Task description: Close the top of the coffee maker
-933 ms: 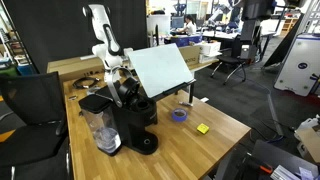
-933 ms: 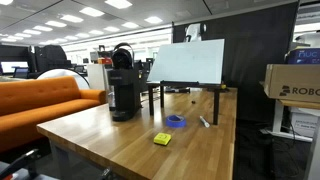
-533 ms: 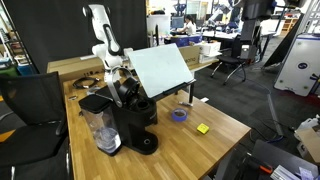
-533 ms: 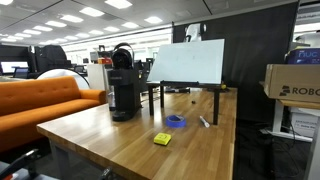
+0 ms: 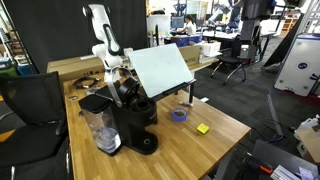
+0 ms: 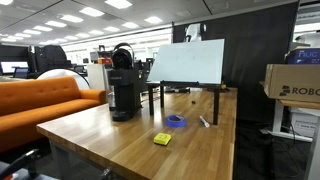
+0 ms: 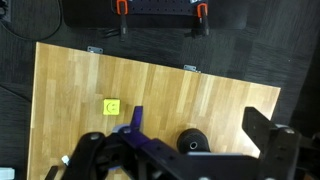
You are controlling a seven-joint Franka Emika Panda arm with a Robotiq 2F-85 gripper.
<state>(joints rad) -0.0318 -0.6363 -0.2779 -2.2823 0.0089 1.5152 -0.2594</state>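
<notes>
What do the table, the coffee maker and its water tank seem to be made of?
The table looks like light wood with a smooth finish: plank seams and grain show. The coffee maker is probably moulded plastic, judging by its even black shell. Its water tank seems to be clear plastic, since things behind it show through.

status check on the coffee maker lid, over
gripper high up, not over coffee maker, jaws open. top looks raised, not yet closed. white board tight beside the coffee maker.
</notes>
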